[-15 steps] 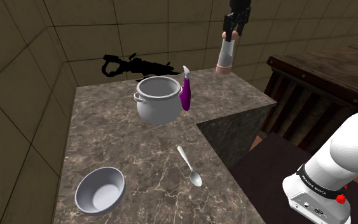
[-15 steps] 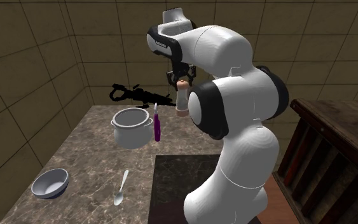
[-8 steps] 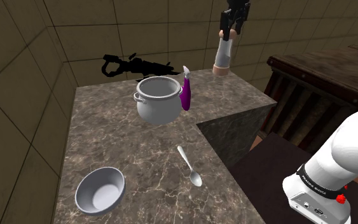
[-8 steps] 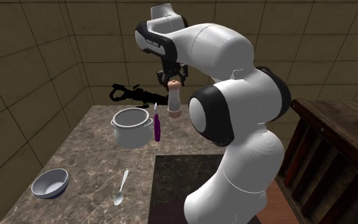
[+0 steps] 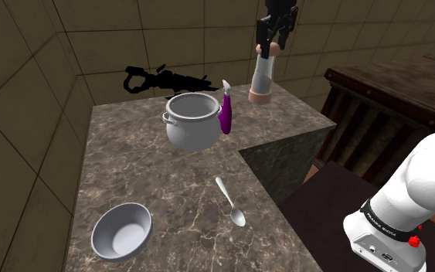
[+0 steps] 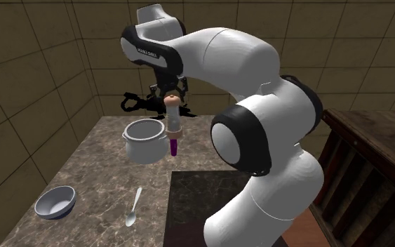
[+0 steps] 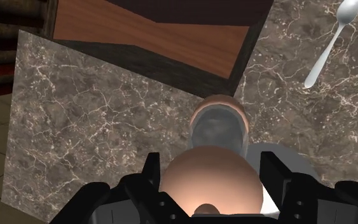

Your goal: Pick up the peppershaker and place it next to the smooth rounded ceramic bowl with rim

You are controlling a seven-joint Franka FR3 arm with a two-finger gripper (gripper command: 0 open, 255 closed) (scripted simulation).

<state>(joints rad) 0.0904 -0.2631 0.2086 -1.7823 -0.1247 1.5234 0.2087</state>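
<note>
My gripper [image 5: 269, 46] is shut on the domed top of the peppershaker [image 5: 261, 79], a tall pale shaker with a tan base that hangs tilted in the air above the back of the marble counter [image 5: 154, 185]. In the second exterior view the peppershaker [image 6: 175, 118] hangs under my gripper [image 6: 172, 97], beside the pot. From the wrist, the black fingers [image 7: 149, 173] clasp the peppershaker [image 7: 210, 178] on both sides. The grey rimmed bowl [image 5: 121, 230] rests near the counter's front corner, far from the gripper; it sits low on the second exterior view's left as the bowl [image 6: 55, 201].
A grey lidless pot [image 5: 192, 121] stands at mid-counter with a purple tool [image 5: 225, 110] against it. A metal spoon [image 5: 230, 201] lies between pot and bowl. A black shape [image 5: 161, 77] marks the tiled wall. A dark wooden cabinet [image 5: 385, 100] stands past the counter's notched edge.
The arm has carried the peppershaker toward the shoulder view's left, from the counter's back corner to a spot close to the pot and purple tool. The grip is unchanged.
</note>
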